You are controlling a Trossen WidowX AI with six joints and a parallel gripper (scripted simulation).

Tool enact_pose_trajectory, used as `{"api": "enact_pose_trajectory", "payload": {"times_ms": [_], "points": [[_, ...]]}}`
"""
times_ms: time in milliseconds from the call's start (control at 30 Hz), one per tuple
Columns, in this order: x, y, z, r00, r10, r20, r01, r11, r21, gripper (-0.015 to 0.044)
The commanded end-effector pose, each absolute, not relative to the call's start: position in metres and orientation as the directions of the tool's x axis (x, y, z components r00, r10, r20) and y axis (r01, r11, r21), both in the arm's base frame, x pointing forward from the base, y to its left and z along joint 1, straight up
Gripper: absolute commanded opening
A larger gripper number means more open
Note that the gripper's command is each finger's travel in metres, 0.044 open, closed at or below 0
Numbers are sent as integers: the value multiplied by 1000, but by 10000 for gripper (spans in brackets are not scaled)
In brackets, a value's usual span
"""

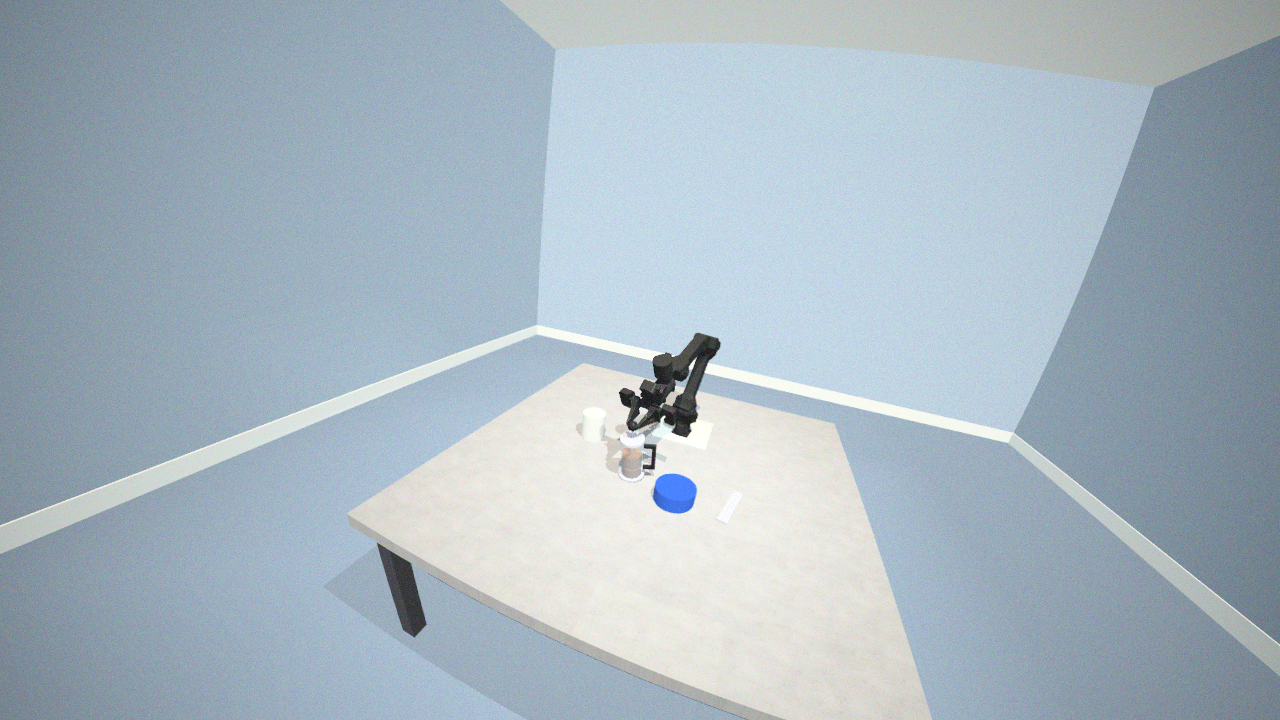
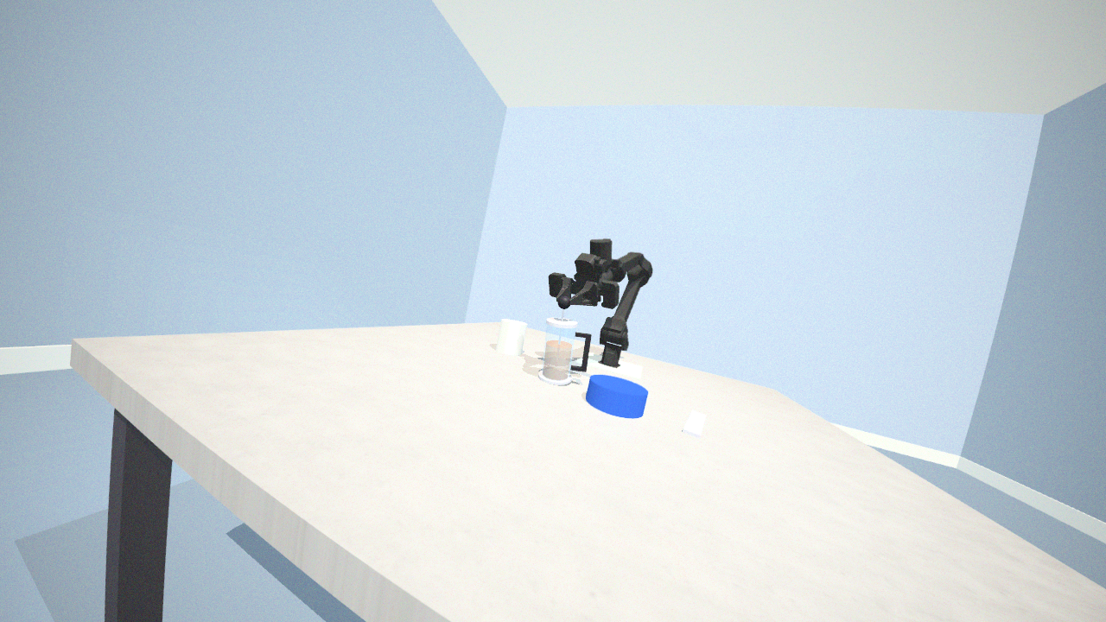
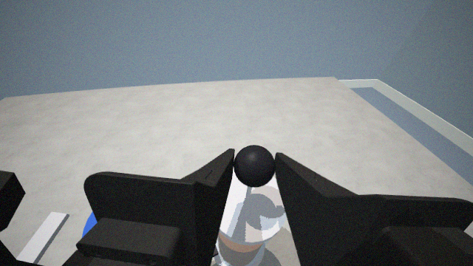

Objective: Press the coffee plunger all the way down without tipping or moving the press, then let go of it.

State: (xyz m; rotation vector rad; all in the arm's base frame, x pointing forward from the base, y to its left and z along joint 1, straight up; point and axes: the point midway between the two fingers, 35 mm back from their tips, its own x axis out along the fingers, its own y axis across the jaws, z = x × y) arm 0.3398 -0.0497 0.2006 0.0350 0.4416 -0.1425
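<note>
A glass coffee press (image 1: 631, 462) (image 2: 558, 354) (image 3: 247, 236) with a black handle and brown coffee inside stands upright on the table (image 1: 572, 573) (image 2: 386, 464). Its black round plunger knob (image 3: 254, 165) sits between my fingers in the wrist view. My gripper (image 3: 254, 156) (image 1: 635, 423) (image 2: 564, 303) is shut on the knob, directly above the press and close over its lid. The plunger rod is short and mostly hidden.
A white mug (image 1: 593, 422) (image 2: 510, 336) stands left of the press. A blue round container (image 1: 674, 492) (image 2: 616, 395) (image 3: 89, 224) lies in front of it, and a flat white strip (image 1: 730, 506) (image 2: 694, 422) (image 3: 41, 236) beside that. The arm's base stands behind the press.
</note>
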Motion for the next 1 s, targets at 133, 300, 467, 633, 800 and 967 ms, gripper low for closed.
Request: {"api": "enact_pose_trajectory", "payload": {"times_ms": [133,300,467,633,800,967], "points": [[340,-50,183,869,-125,-478,143,990,1,121],[341,-50,184,869,-125,-478,143,990,1,121],[341,-50,184,869,-125,-478,143,990,1,121],[342,-50,184,869,-125,-478,143,990,1,121],[343,-50,185,869,-125,-478,143,990,1,121],[344,-50,186,869,-125,-478,143,990,1,121]]}}
